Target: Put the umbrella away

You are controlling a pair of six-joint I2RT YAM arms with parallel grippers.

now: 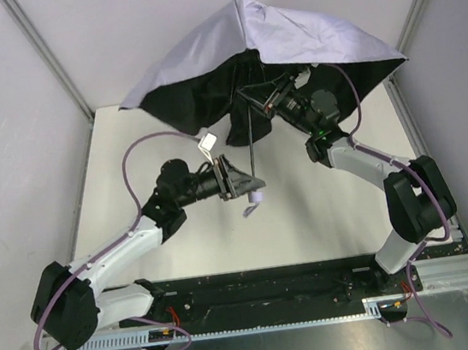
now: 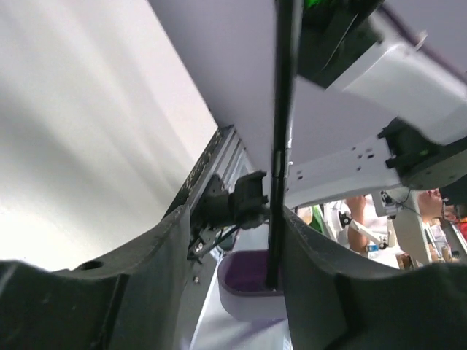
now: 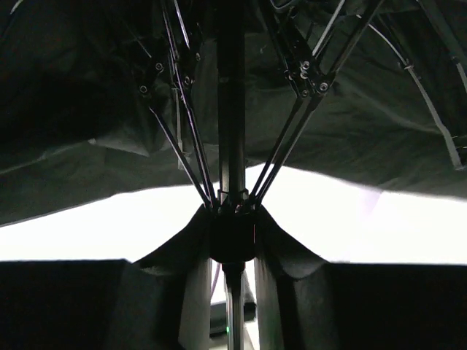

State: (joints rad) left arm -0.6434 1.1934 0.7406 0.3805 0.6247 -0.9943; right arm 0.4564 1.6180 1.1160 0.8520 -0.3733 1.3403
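The umbrella (image 1: 285,39) is open, its lavender-grey canopy tilted over the table's far side with the dark underside facing me. Its thin black shaft (image 1: 250,142) runs down to the pale handle (image 1: 257,196), with the loop strap below it. My left gripper (image 1: 248,182) is open and straddles the shaft (image 2: 281,146) just above the handle (image 2: 252,292); the shaft lies against one finger. My right gripper (image 1: 266,102) is under the canopy, shut on the black runner (image 3: 233,240) where the ribs (image 3: 292,138) meet the shaft.
The white table (image 1: 324,206) is walled on the left, back and right, with metal posts (image 1: 45,53) at the far corners. A black rail (image 1: 266,285) runs along the near edge. Lavender cables (image 1: 136,153) loop beside both arms.
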